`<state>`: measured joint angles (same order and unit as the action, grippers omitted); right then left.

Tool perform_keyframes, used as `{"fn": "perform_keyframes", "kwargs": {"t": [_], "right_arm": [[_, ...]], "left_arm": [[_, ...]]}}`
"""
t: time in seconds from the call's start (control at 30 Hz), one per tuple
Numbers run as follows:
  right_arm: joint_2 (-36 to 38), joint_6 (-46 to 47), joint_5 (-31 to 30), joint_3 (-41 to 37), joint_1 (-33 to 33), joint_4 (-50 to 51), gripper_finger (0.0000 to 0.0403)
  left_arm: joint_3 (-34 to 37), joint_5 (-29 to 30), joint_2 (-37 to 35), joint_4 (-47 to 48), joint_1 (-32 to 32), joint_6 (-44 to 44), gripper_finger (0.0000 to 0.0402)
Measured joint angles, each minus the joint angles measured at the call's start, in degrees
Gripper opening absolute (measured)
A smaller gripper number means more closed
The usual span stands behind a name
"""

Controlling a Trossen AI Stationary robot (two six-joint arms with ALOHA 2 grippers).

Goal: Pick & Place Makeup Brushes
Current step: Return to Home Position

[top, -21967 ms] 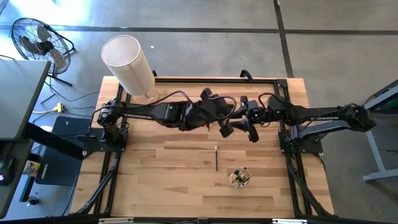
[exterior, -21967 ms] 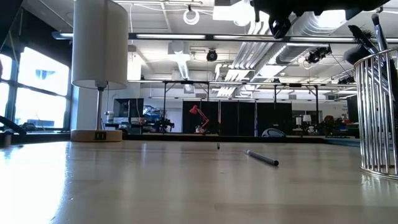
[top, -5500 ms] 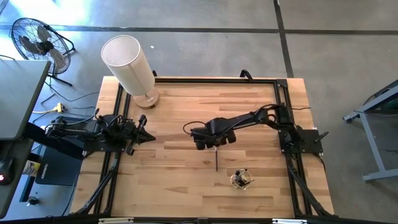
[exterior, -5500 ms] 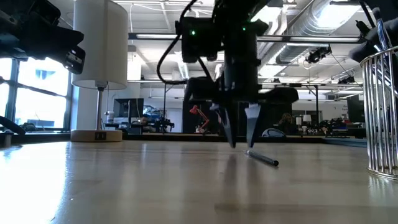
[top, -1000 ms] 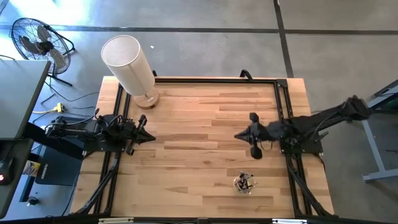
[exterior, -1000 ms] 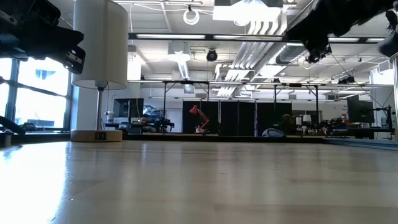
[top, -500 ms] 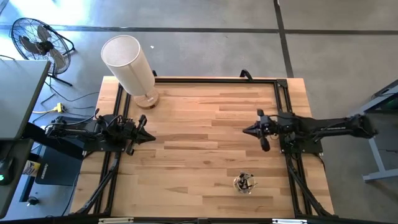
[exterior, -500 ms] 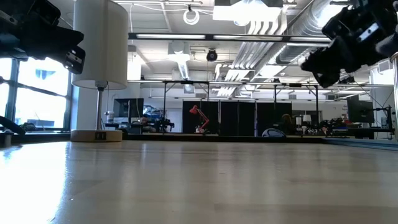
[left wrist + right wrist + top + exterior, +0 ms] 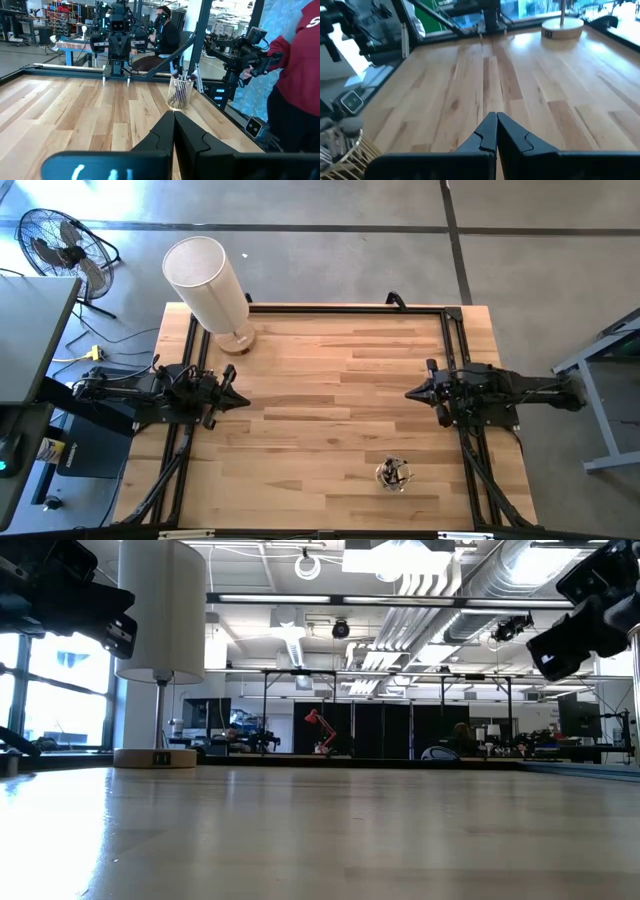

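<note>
The makeup brushes (image 9: 393,473) stand together in a small wire holder (image 9: 180,93) near the table's front right; their tips (image 9: 182,76) stick up above its rim. No brush lies loose on the wood. My left gripper (image 9: 242,399) is shut and level at the table's left edge, its fingers (image 9: 174,121) pointing across the table. My right gripper (image 9: 408,393) is shut at the right edge, pointing across the table and slightly down (image 9: 496,120), with nothing in it.
A white-shaded lamp (image 9: 208,283) stands at the far left corner on its round wooden base (image 9: 562,27). A black frame (image 9: 330,308) runs round the tabletop. A person in a red top (image 9: 300,75) stands beside the table, and another person sits beyond it (image 9: 162,30).
My right gripper has drawn back toward the table's right edge and sunk, its arm folding in over its base. The left arm has drawn back to the left edge and sunk too, and the holder with the brushes has stayed in about the same place.
</note>
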<state>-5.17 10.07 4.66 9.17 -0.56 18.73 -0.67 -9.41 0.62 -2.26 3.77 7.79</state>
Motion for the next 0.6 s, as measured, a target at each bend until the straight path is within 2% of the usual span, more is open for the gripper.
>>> {"fn": "perform_keyframes", "kwargs": {"t": [0.2, 0.6], "right_arm": [[5.12, -0.6, 0.09, 0.03, 0.0, 0.14, 0.0], [4.89, -1.79, 0.49, -0.52, 0.02, -0.29, 0.0]], "left_arm": [[0.0, -0.01, 0.01, 0.0, 0.0, 0.01, 0.0001], [0.0, 0.0, 0.01, -0.02, 0.0, 0.0, 0.0001]]}}
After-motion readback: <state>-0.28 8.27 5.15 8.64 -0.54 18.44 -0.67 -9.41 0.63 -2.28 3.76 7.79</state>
